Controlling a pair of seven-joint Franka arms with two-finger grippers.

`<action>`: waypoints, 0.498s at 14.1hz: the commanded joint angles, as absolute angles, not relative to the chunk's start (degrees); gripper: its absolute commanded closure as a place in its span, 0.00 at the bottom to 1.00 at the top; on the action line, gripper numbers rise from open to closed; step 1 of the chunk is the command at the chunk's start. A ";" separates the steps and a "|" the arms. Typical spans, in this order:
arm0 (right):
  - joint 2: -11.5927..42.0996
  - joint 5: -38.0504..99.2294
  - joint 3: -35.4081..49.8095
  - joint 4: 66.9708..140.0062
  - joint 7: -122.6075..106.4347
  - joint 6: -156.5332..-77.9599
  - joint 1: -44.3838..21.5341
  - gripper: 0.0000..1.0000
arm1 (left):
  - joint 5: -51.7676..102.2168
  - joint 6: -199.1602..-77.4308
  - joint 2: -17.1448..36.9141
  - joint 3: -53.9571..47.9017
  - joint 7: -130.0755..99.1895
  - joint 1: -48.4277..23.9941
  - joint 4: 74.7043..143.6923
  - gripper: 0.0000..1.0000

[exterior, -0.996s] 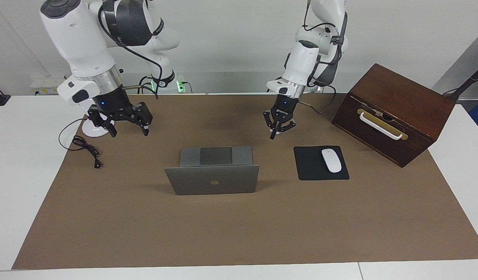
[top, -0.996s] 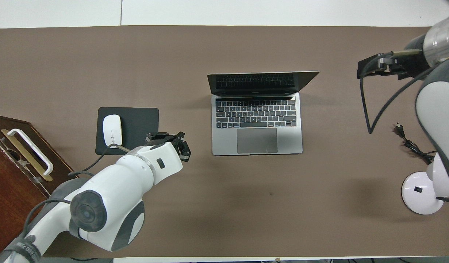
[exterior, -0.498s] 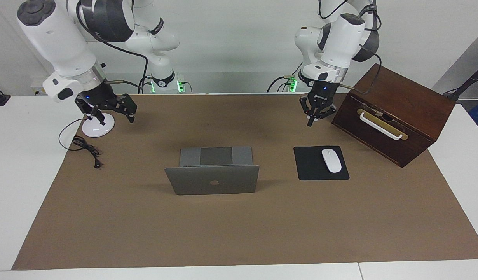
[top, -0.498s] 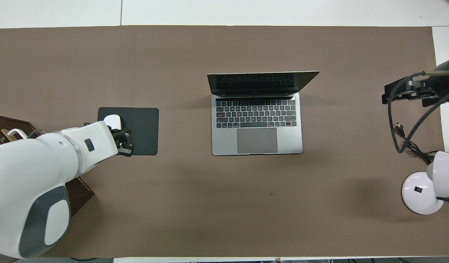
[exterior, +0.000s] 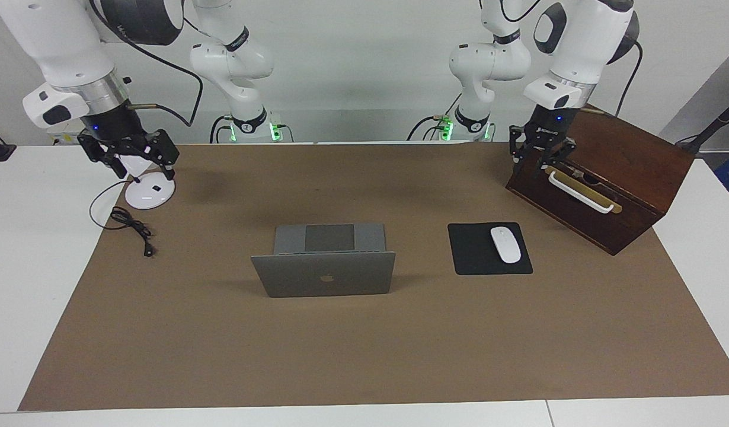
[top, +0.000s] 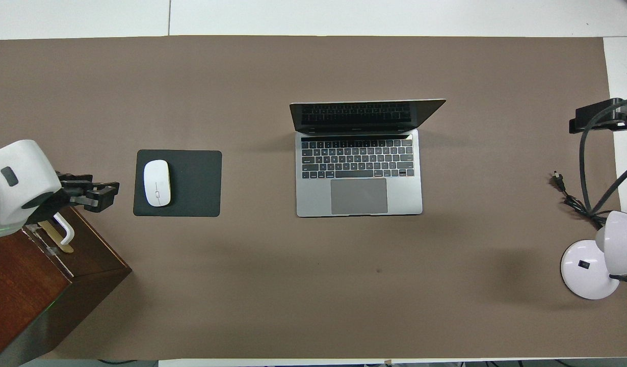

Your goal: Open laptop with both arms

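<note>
The laptop (exterior: 329,261) stands open at the middle of the brown mat (exterior: 364,356) that covers the table (exterior: 21,267), its lid raised and its keyboard deck facing the robots, its hinge line running along the table's length from one arm's end to the other. Neither arm touches it. The left gripper (exterior: 541,155) hangs over the top of the wooden box (exterior: 601,178) at the left arm's end of the table, jaws spread and holding nothing. The right gripper (exterior: 129,155) hangs above the white lamp's black cable at the right arm's end, farther from the robots than the lamp base, jaws also spread and empty. The laptop lies well apart from both, toward the table's middle and between them, at much the same remove from each. A black mouse pad (exterior: 474,261) with a white mouse (exterior: 505,244) sits between the laptop and the box. With the lid up and both arms hanging at the table's ends, the job looks done.
</note>
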State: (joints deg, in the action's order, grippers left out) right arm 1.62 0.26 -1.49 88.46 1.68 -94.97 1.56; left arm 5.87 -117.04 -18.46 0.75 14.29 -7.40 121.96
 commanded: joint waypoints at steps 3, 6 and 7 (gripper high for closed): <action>-0.70 -0.79 -0.70 92.72 0.61 -98.17 2.29 0.00 | 5.27 -114.17 -18.02 0.09 14.33 -1.50 119.62 0.00; -0.97 -0.35 -0.70 93.52 0.88 -98.79 2.29 0.00 | 5.27 -110.15 -15.22 -0.09 14.06 1.31 113.58 0.00; -1.05 -0.26 -0.70 93.60 0.97 -98.70 2.29 0.00 | 5.19 -106.91 -13.29 0.09 13.89 1.75 109.81 0.00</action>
State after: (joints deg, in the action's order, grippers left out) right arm 1.05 0.23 -1.37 90.96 1.68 -97.22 1.57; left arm 5.84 -112.78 -17.38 0.70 14.33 0.04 117.37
